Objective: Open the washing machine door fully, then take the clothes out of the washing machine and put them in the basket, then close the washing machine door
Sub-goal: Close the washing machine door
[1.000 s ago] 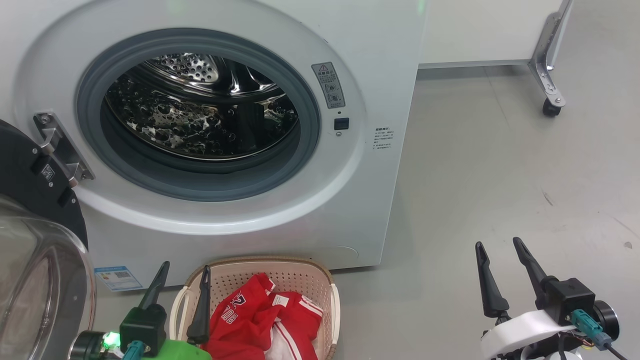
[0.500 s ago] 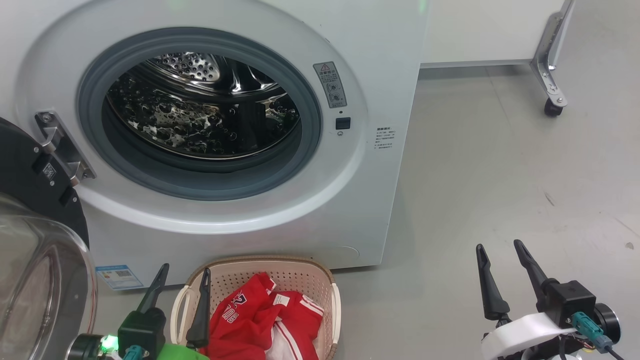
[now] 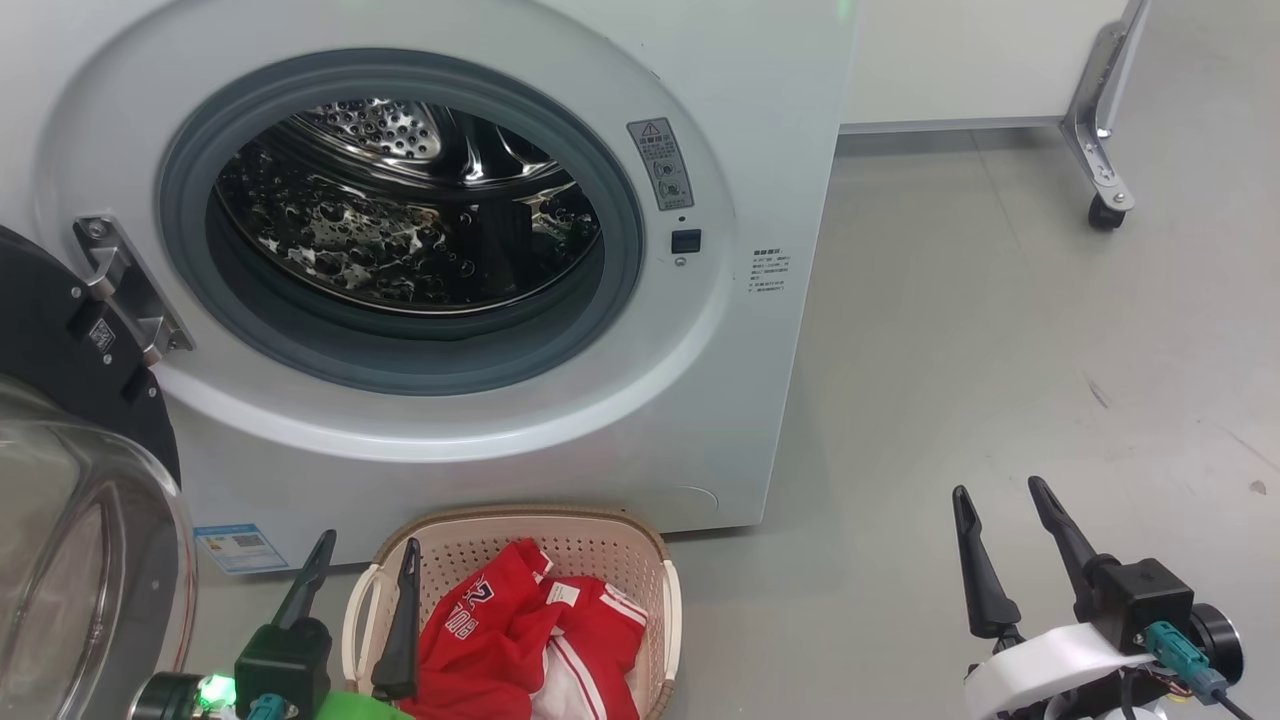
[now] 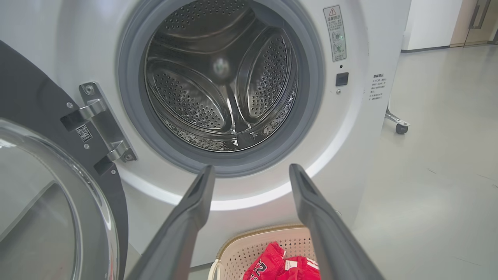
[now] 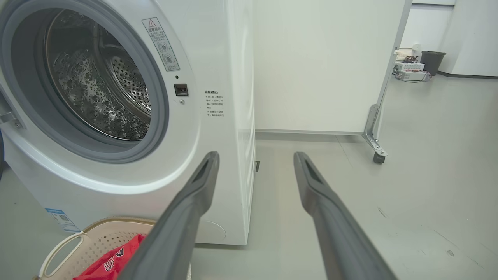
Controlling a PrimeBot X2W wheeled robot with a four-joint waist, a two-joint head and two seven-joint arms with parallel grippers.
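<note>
Clothes (image 3: pixel 520 640), red with white stripes, lie heaped in the basket (image 3: pixel 520 517), which stands on the floor (image 3: pixel 1000 300) just in front of the washer (image 3: pixel 780 100). In the head view the door (image 3: pixel 60 330) hangs swung wide open at the left on its hinge, glass bowl bulging toward the camera, and the steel drum (image 3: pixel 400 230) shows through the grey ring. The left gripper (image 3: pixel 370 540) sits at the lower left, fingers parted and pointing up toward the washer; its inner finger crosses the basket's left rim in this view, and nothing is between the fingers. The right gripper (image 3: pixel 1000 486) is low at the right, above bare floor and well apart from the basket, fingers likewise spread and gripping nothing

In the left wrist view the two fingers stand wide apart, aimed at the lower edge of the washer's opening. The basket with the clothes shows low between them, and the open door takes up the left side

In the right wrist view the spread fingers point at the washer's right front corner and the floor past it. The basket and a bit of the clothes sit at the lower left, and a white panel (image 5: pixel 323 66) on castors stands behind
</note>
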